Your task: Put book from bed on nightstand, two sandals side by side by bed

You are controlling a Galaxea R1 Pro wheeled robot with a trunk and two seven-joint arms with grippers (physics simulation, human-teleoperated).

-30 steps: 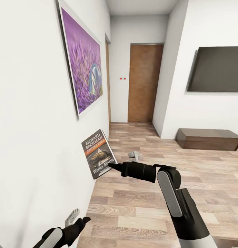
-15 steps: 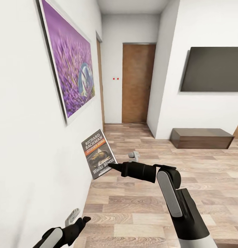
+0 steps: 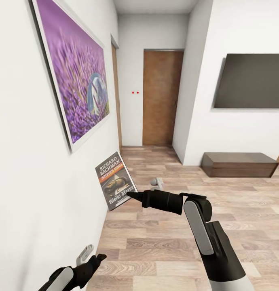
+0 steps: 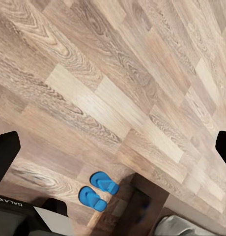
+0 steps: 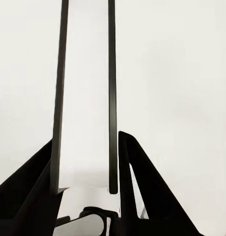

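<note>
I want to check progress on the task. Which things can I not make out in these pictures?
- Left gripper: head view, at the frame's bottom edge; open or shut unclear.
- Book: right wrist view, seen edge-on, cover hidden.
- Sandals: left wrist view, small; whether they touch is unclear.

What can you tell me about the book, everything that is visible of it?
The book is a thick hardback with a dark cover, white letters "RICHARD BACHMAN" at the top, an orange band below them, a picture in the middle and a white title lower down. It is closed and held off the floor, tilted, with its cover facing the head camera and close to the white wall. The right pincer is shut on its lower edge. In the right wrist view the book shows edge-on, pale pages between two dark covers.
</note>
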